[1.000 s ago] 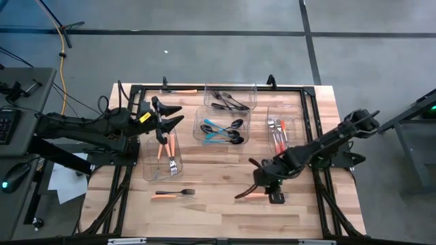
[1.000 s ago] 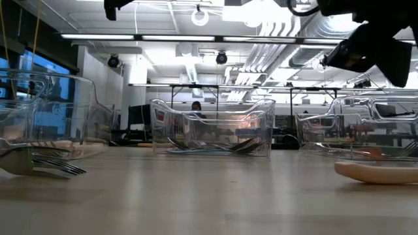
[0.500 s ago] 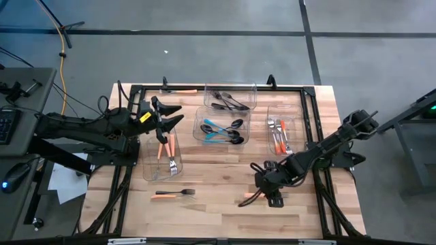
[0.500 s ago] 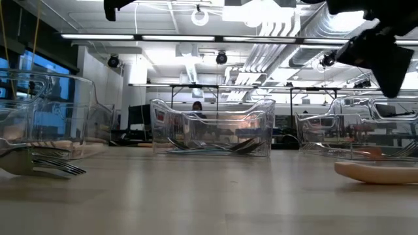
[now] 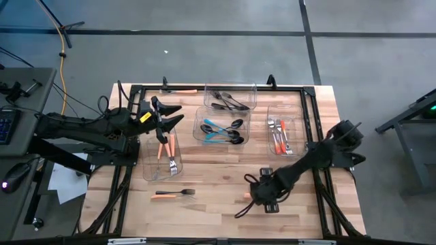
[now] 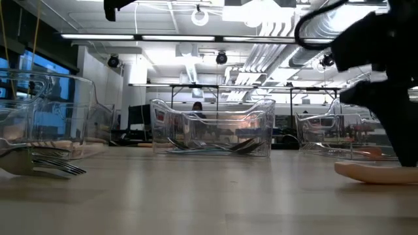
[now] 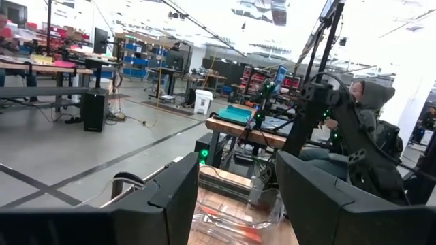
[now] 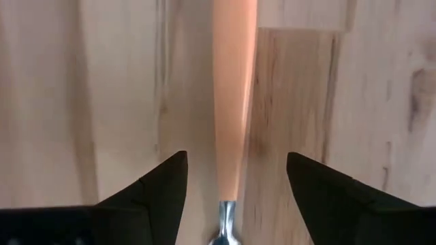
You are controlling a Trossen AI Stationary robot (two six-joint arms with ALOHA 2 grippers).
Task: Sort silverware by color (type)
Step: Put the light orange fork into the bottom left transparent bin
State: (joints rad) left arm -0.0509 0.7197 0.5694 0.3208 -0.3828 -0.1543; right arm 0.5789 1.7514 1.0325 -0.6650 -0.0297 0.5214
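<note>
Three orange-handled pieces lie loose on the wooden table [image 5: 211, 170]; the rest of the silverware is in clear bins.

Sorted so far, as judged from the high view:
- Left bin [image 5: 151, 170]: orange-handled pieces, including a fork.
- Far bin [image 5: 248, 88]: all-black pieces.
- Centre bin [image 5: 201, 112]: teal-handled and black pieces together, so this grouping may need correction.
- Right bin [image 5: 296, 112]: orange-handled forks.

Outstanding:
- Orange-handled fork [image 5: 173, 194], on the near-left table area, untouched.
- Orange-handled utensil [image 8: 231, 95], flat on the wood directly under the right gripper [image 5: 262, 194]. The fingers are spread to either side of the handle and not closed on it. The utensil head is hidden.
- Orange-handled piece, on the wood at the far edge, left of the far bin.

The left gripper [image 5: 169, 114] hangs above the left bin, jaws apart, holding nothing.
</note>
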